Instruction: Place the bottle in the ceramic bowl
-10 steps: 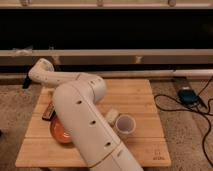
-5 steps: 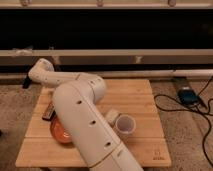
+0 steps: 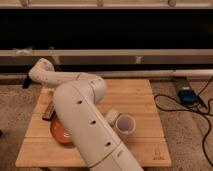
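The ceramic bowl is a round orange dish on the left front of the wooden table, and my white arm covers its right half. The bottle is hidden or out of view. My arm rises from the bottom middle, bends, and reaches to the table's back left corner. My gripper is hidden behind my arm, over the table's back left part and well behind the bowl.
A dark red elongated object lies left of the bowl. A white cup and a small whitish block stand right of the arm. A dark device with cables lies on the floor to the right.
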